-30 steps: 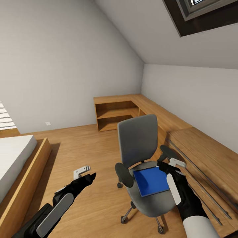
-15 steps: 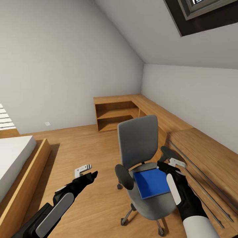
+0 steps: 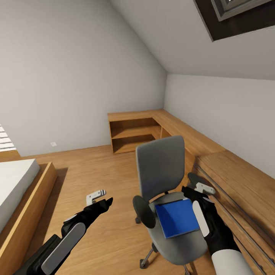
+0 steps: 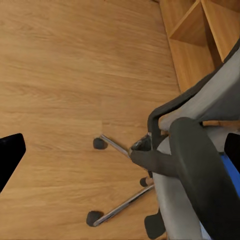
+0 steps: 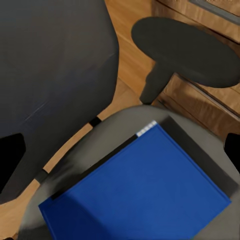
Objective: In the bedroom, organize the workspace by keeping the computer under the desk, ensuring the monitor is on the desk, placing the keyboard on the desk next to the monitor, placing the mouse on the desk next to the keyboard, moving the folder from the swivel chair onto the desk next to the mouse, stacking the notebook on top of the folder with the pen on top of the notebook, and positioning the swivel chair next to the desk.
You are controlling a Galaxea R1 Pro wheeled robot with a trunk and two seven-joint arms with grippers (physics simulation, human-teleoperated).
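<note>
Your right hand (image 3: 201, 190) hovers released over the folder (image 3: 177, 218) on the swivel chair (image 3: 162, 172); your left hand (image 3: 100, 198) hangs released above the floor (image 3: 99, 168).

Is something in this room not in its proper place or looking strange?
Yes, the blue folder lies flat on the seat of the grey swivel chair, a little askew to the seat, not on a desk. The right gripper hovers at its far edge. Nothing looks spilled or damaged.
</note>
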